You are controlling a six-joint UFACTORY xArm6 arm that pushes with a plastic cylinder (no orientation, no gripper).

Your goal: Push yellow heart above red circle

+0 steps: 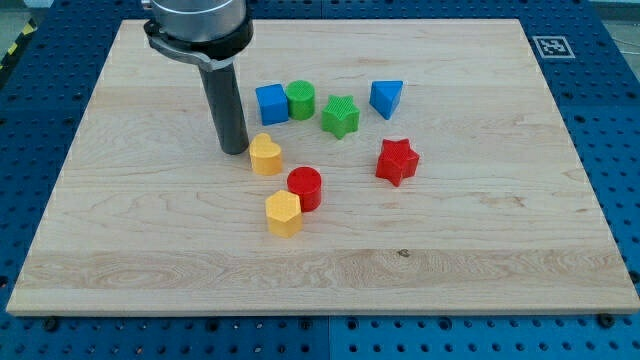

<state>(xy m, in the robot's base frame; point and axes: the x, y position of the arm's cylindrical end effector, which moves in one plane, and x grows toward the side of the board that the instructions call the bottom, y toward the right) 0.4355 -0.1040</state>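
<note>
You see my tip (235, 150), a bare rod with no fingers to open or shut, just left of the yellow heart (265, 155), which sits up-left of the red circle (304, 187); light and slippery-looking, it probably wants a centred shove rightward.

On my feed the board (480, 250) is pale wood with fine grain lines, and around it I see a blue surface (40, 110) dotted with dark holes. My tip (234, 151) ends a dark grey rod. The heart (265, 155) is yellow, and so is the hexagon (283, 213). The circle (304, 187) is red, as is the star (397, 161). The cube (271, 104) and the triangle (386, 98) are blue. The cylinder (300, 99) and the second star (340, 116) are green. A black-and-white marker (551, 46) sits at the view's top right.
</note>
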